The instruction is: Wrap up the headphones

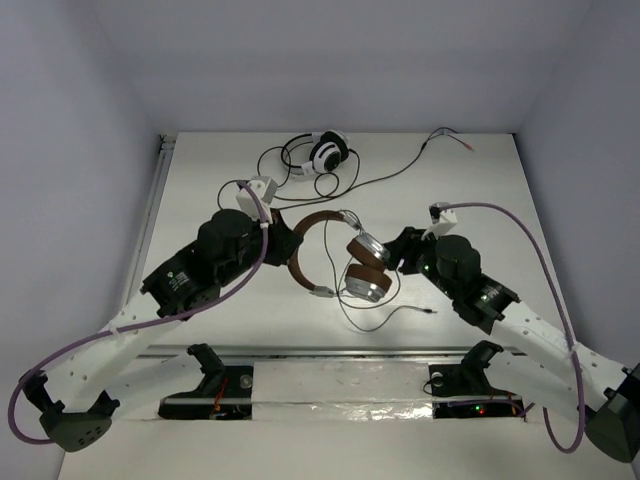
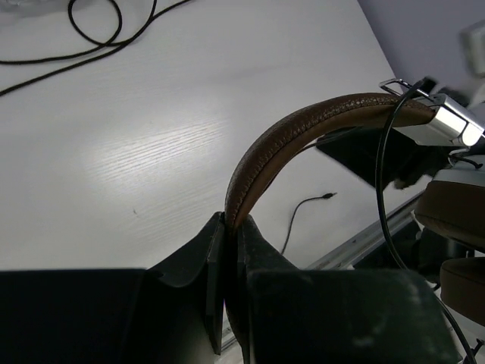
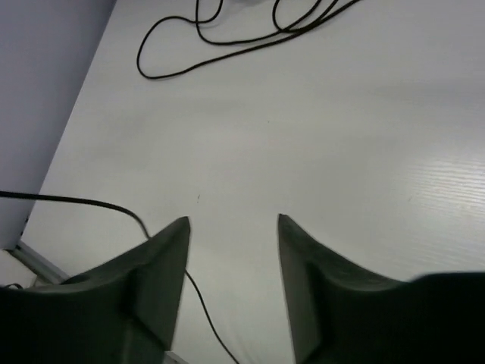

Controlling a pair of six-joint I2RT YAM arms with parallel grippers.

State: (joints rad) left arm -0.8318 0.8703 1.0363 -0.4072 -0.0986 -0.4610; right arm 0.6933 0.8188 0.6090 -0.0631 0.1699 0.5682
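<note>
The headphones (image 1: 335, 250) have a brown leather headband (image 2: 303, 129), brown and silver earcups (image 1: 366, 268) and a thin black cable (image 1: 385, 318) that trails toward the near edge. My left gripper (image 1: 290, 250) is shut on the headband (image 1: 305, 228) at its left side; in the left wrist view the fingers (image 2: 231, 227) pinch the leather. My right gripper (image 1: 400, 250) is open and empty just right of the earcups. In the right wrist view the gripper (image 3: 233, 221) shows only table and a thin black cable (image 3: 76, 201) by its left finger; the earcups are out of that view.
White-and-black headphones (image 1: 325, 152) lie at the back of the table. Their long black cable (image 1: 400, 172) runs right toward the back right corner and also shows in the right wrist view (image 3: 227, 38). A metal rail (image 1: 320, 352) runs along the near edge.
</note>
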